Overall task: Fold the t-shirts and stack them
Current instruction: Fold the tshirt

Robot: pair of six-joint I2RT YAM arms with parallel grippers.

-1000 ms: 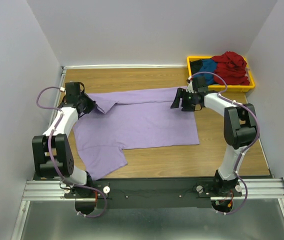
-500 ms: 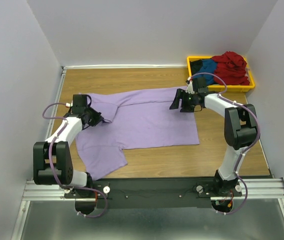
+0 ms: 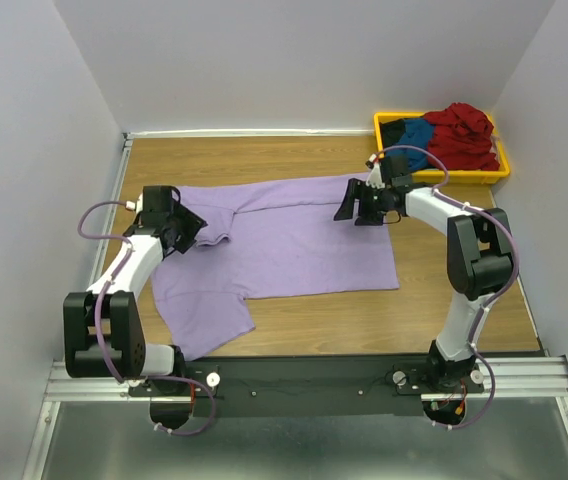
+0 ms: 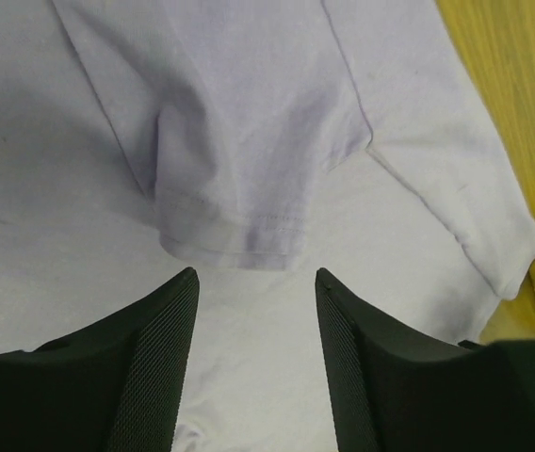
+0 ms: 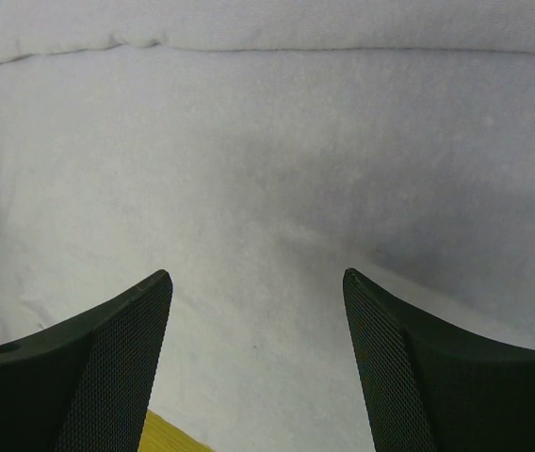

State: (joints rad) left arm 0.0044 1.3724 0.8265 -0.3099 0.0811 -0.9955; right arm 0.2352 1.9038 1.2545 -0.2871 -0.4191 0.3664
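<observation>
Both spread apart and empty, the left gripper (image 3: 189,228) and right gripper (image 3: 348,207) hover over the purple shirt (image 3: 294,245); limp, light cloth, probably best pinched at a hem.

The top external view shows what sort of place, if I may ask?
Probably a robotics lab test cell, not a home: bare pale walls box in a wooden table, the left arm and right arm bolt to a metal rail, and a yellow bin holds shirts.
</observation>
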